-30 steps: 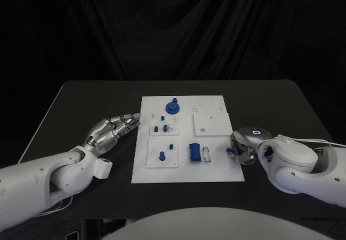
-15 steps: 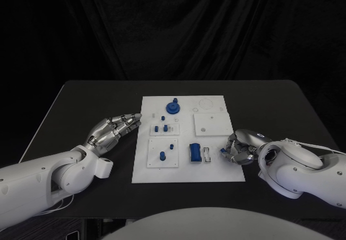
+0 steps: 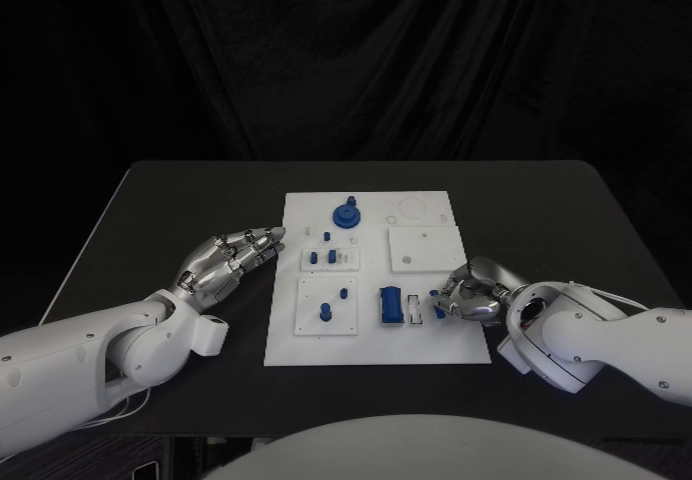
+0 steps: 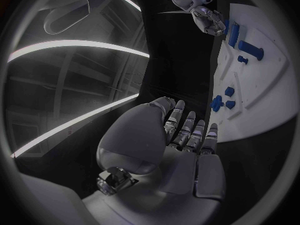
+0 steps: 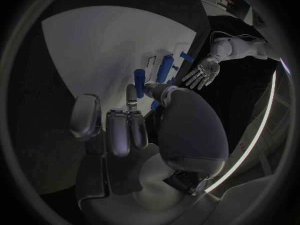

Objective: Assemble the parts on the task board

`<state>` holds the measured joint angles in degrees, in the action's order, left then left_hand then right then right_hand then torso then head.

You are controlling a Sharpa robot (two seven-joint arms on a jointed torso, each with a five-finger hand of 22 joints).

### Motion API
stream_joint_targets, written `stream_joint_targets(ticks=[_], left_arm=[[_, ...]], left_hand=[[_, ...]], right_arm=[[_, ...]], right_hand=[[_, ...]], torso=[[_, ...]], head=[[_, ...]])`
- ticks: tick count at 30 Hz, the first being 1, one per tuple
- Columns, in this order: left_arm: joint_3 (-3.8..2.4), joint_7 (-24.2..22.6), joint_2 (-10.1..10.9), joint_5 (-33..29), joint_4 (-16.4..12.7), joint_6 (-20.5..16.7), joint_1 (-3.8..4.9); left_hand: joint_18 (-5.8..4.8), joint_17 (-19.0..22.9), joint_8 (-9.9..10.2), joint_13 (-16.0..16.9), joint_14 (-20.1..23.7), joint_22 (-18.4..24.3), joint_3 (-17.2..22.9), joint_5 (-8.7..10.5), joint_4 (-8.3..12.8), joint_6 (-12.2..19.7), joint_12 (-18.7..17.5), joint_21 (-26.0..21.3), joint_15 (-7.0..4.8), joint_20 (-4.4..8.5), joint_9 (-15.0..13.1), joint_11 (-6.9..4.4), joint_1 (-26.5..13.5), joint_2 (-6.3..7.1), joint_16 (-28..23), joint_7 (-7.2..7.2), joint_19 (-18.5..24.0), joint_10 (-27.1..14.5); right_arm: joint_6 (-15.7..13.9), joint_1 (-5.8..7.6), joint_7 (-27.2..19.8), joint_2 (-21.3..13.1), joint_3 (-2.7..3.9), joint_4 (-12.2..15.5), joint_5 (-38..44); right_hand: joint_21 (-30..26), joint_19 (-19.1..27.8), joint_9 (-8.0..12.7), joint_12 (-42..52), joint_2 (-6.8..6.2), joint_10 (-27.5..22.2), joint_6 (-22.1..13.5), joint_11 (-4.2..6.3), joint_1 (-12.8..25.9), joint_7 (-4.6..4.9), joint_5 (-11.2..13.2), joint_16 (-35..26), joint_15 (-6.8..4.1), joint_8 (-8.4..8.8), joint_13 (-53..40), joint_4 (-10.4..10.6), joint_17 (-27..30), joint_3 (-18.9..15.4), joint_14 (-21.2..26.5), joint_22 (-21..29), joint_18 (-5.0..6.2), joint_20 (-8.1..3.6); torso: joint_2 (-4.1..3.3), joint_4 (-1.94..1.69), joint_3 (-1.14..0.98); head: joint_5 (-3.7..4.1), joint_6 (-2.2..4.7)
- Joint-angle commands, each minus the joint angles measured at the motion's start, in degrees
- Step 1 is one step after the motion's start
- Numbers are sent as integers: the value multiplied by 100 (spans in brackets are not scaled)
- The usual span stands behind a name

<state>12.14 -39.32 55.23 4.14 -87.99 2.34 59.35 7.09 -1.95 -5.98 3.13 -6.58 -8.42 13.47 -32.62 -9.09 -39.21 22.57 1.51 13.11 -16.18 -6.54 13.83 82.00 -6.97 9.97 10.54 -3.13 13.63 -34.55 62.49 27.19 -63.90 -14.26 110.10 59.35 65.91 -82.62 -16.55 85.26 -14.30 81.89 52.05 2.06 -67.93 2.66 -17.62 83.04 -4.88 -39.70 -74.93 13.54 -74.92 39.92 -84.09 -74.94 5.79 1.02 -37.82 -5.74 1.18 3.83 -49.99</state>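
White plastic forms the task board [image 3: 433, 345], which is seen in the head view at the centre of the black tabletop [image 3: 577, 210]. On the board, a round blue knob part [image 3: 346, 215] is placed toward 12 o'clock, small blue pegs [image 3: 330, 257] are set on a raised white tile at about 9 o'clock, and a blue rectangular block [image 3: 391, 305] is stood toward 5 o'clock beside a narrow white slot piece [image 3: 415, 308]. A plain white tile [image 3: 426, 247] is laid at 2 o'clock. The left hand [image 3: 228, 262] is held at the board's 9 o'clock edge, fingers extended and apart, with nothing grasped. The right hand [image 3: 469, 293] is positioned at the 4 o'clock edge, its fingers curled over the board just beside the slot piece; a trace of blue is seen at its fingertips.

From the left wrist view, the left hand [image 4: 181, 140] is shown flat and released, fingers stretched toward the task board [image 4: 275, 110], on which blue pegs [image 4: 223, 98] and the blue block [image 4: 234, 33] are seen. The right hand [image 4: 209, 20] is seen at the board's far end.

From the right wrist view, the right hand [image 5: 134, 122] is shown over the task board [image 5: 94, 45], with a small blue cylinder part [image 5: 140, 79] pinched at its fingertips. The blue block [image 5: 167, 69] is seen just beyond, and the open left hand [image 5: 201, 75] farther off.
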Motion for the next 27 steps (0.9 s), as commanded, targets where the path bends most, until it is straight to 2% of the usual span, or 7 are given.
stream_joint_targets(ticks=[1,11,18,27], left_arm=[[-5,-403,-19,-34,1,90,-12],[-5,-396,-17,-34,12,99,-22],[-5,-384,-24,-34,19,113,-25],[-5,-365,-36,-35,30,127,-29]], left_hand=[[20,-8,-19,7,-2,3,39,-32,3,-42,27,14,20,-31,-7,26,32,-42,20,8,-14,20],[18,-7,-18,7,2,4,41,-32,1,-41,26,13,22,-31,-7,29,32,-42,16,9,-13,21],[14,-7,-17,5,3,3,44,-32,-2,-39,21,14,26,-32,-6,34,33,-42,16,12,-15,18],[14,-7,-17,5,3,3,44,-32,-2,-39,21,14,26,-32,-6,34,33,-42,16,12,-15,18]], right_arm=[[-180,-15,-246,40,-1,-39,-764],[-232,-49,-319,179,-2,-111,-1027],[-238,-63,-379,259,-2,-107,-1052],[-263,-69,-477,292,-1,-84,-1056]], right_hand=[[43,-34,4,24,2,30,85,-8,72,-62,66,39,-48,41,-369,59,-524,-21,-354,-886,-106,1],[72,-44,-4,36,-2,50,72,-15,121,-55,101,59,-45,75,-395,93,-555,-79,-362,-893,-112,1],[64,-41,-14,34,8,42,51,-16,84,-52,27,66,-44,107,-390,51,-564,-123,-365,-889,-109,2],[34,-29,-19,27,17,26,19,-26,58,-38,-20,64,-37,141,-376,24,-563,-151,-362,-880,-103,5]], torso=[[-4,-3,6],[-7,-12,10],[-8,9,7],[-3,0,5]], head=[[-16,-1],[-16,-1],[-46,-1],[-48,-1]])
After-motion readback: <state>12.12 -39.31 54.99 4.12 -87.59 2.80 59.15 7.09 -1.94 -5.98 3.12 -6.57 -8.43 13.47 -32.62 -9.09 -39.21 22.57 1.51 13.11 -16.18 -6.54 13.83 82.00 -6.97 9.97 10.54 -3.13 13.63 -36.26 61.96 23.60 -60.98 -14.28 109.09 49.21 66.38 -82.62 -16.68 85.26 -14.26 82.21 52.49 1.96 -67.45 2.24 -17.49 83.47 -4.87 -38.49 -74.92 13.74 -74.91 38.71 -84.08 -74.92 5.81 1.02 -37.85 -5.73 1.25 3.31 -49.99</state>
